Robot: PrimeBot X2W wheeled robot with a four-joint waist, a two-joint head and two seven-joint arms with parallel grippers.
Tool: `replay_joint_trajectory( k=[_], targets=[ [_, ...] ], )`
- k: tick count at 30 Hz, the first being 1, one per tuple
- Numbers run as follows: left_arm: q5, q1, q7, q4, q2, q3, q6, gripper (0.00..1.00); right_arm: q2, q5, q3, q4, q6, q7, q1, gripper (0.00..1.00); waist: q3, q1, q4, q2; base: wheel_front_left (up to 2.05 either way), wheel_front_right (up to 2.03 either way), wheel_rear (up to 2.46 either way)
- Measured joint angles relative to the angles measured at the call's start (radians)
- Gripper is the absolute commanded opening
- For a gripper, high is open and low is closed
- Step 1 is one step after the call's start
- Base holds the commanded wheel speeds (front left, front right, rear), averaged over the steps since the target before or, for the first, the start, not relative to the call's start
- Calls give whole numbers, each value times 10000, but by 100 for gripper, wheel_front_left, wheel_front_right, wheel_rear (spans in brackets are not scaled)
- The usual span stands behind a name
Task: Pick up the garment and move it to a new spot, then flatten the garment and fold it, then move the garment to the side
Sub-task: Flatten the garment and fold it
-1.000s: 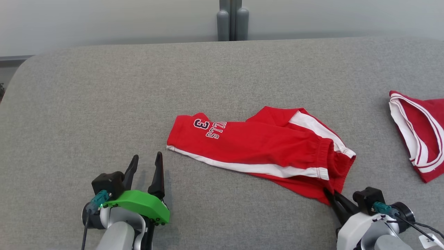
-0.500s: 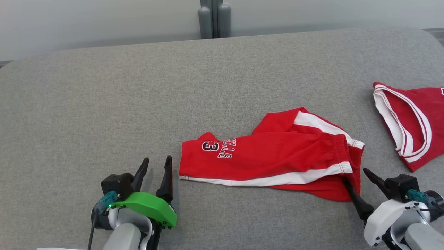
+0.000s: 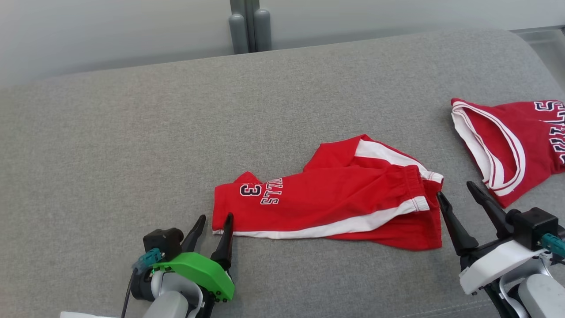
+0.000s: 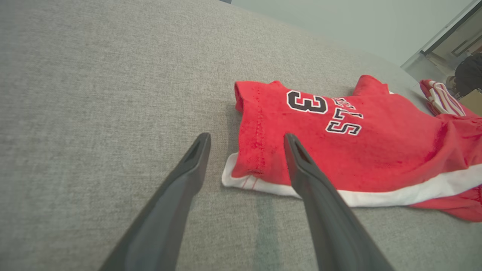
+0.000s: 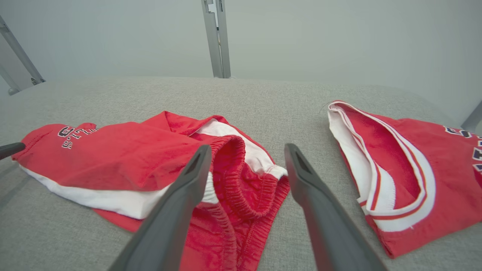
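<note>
The garment (image 3: 335, 198) is a pair of red shorts with white side stripes and a "3" print, lying crumpled on the grey cushion. My left gripper (image 3: 216, 216) is open at the leg hem, and in the left wrist view the hem's white corner (image 4: 229, 180) lies between the fingers of that gripper (image 4: 245, 136). My right gripper (image 3: 454, 189) is open just right of the elastic waistband (image 5: 241, 180), holding nothing. In the right wrist view its left finger (image 5: 177, 203) lies over the waistband, while its right finger is over bare cushion.
A second red and white garment (image 3: 507, 145) lies at the right, close to my right gripper. The grey padded surface (image 3: 132, 132) stretches wide to the left and back. A grey post (image 3: 247, 26) stands behind its far edge.
My right gripper has opened and let go of the shorts' waistband end, and now stands beside it. The shorts' leg hem now lies at my left fingertips. The head view has shifted.
</note>
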Motion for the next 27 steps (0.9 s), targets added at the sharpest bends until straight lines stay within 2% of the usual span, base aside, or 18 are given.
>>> replay_joint_trajectory(
  k=[6,10,27],
  targets=[
    [-77,-314,0,295,-2,146,-10,100,520,-196,82,-403,0,0,-87,100,133,0,-388,0,0,0,0],
    [464,-354,0,-82,-2,644,6,100,907,-405,-337,-568,0,0,-184,100,145,0,-582,0,0,0,0],
    [2416,1074,0,-2096,2,2219,502,100,2755,-1998,-1850,-428,0,0,46,100,-672,0,-177,-1,0,0,0]
  ],
)
